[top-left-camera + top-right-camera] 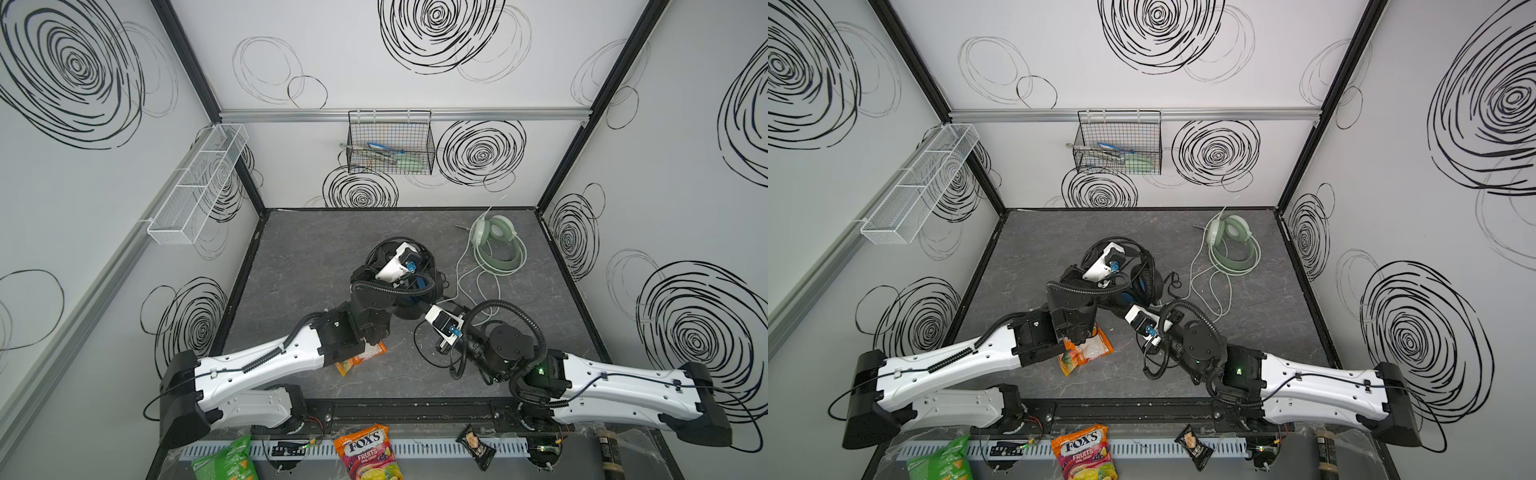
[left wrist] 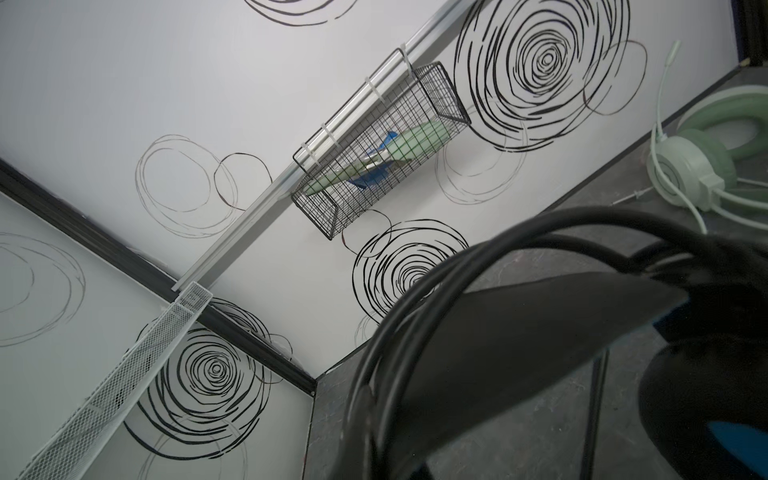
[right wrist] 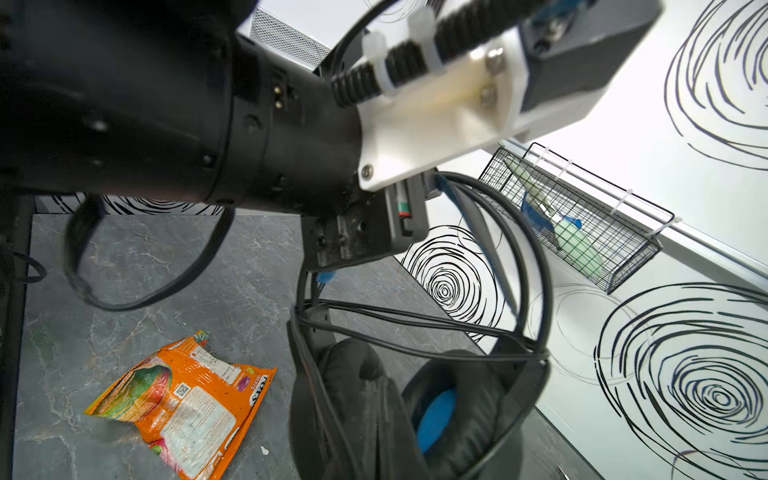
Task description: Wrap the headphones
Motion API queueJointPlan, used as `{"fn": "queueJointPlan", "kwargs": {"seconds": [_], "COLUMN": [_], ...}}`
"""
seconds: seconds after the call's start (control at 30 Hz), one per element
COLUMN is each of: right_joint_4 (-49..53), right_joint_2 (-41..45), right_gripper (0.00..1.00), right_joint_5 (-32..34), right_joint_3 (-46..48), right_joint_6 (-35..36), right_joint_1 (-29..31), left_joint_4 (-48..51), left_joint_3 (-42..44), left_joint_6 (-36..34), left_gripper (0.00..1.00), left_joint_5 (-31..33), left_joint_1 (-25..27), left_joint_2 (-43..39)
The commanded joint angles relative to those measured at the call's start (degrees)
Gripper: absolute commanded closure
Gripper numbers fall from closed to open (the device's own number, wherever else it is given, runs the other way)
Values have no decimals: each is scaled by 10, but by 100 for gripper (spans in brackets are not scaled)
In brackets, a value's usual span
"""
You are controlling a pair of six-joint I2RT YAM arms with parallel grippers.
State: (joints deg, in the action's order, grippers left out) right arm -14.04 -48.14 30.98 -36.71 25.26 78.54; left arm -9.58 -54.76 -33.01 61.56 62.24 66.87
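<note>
Above the middle of the bench (image 1: 311, 257), the black headset (image 3: 361, 374) hangs ear cups down, its headband apparently pinched in the closed left gripper (image 3: 324, 276); several turns of black cable (image 3: 415, 322) already cross it, so the winding step looks well under way. Beside it the right gripper (image 1: 1121, 306) is closed too, though what it pinches is hidden; next it likely must carry the remaining slack round the band under light tension; the mint headset (image 1: 498, 241), far right, lies unwrapped, its whitish cable (image 1: 461, 266) sprawled.

Around the black corded over-ear headset (image 1: 1144, 280): pale mint-green headset (image 1: 1229, 241) behind and right, orange foil candy bag (image 1: 1088, 351) in front, left.
</note>
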Motion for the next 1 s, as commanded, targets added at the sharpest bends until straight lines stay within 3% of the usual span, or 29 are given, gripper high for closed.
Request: {"fn": "queueJointPlan", "kwargs": {"seconds": [0.0, 0.3, 0.57, 0.7, 0.77, 0.87, 0.97], "right_joint_4": [10, -3, -11, -12, -3, -8, -23], "right_joint_2": [4, -9, -4, -6, -14, -21, -9], "right_gripper": [92, 93, 92, 92, 92, 92, 91], "right_joint_5": [24, 100, 109, 91, 84, 96, 91], "right_joint_3": [-3, -2, -6, -7, -11, -10, -2], "right_joint_6": [8, 20, 1, -2, -2, -1, -6], "right_joint_1": [-3, -10, -47, -53, -53, -53, -58], "left_joint_4": [23, 13, 31, -64, -83, -16, 151], "left_joint_3": [-21, -10, -10, 36, 48, 38, -9], "left_joint_6": [0, -62, -111, -225, -247, -193, -52], "left_gripper": [100, 100, 100, 100, 100, 100, 100], "left_joint_5": [45, 110, 149, 179, 182, 170, 114], "left_joint_1": [11, 24, 34, 55, 65, 73, 77], "left_joint_2": [-20, -43, -60, -57, -58, -73, -83]}}
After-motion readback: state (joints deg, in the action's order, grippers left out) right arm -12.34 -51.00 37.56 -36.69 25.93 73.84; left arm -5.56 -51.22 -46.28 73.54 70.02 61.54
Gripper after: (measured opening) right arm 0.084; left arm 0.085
